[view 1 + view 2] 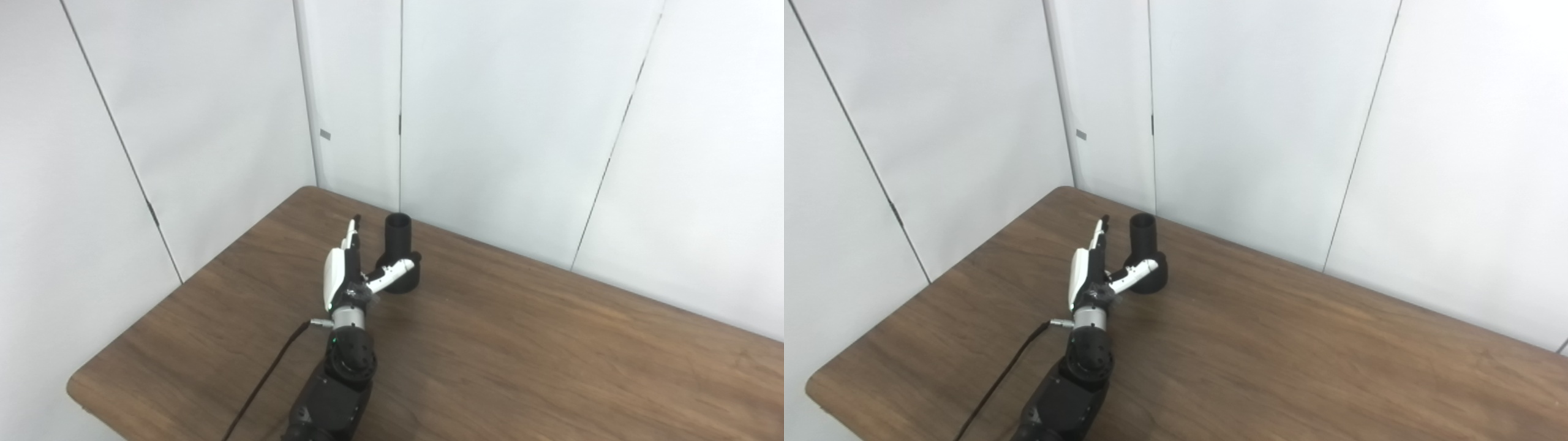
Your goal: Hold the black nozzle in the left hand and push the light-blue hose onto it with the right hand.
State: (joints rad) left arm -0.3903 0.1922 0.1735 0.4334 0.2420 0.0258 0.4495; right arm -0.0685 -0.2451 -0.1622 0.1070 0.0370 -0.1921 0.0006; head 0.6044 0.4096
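The black nozzle (399, 252) stands upright on the brown table (551, 343), narrow tube up and wide base down, near the back left corner; it also shows in the right eye view (1146, 254). My left hand (349, 269) is open just left of it, fingers stretched toward the back and thumb reaching across the front of the nozzle's base. It holds nothing. The right hand and the light-blue hose are not in view.
White wall panels (490, 122) stand close behind the table. The table's left edge (184, 288) runs diagonally near my left arm. A black cable (263, 380) runs along the left forearm.
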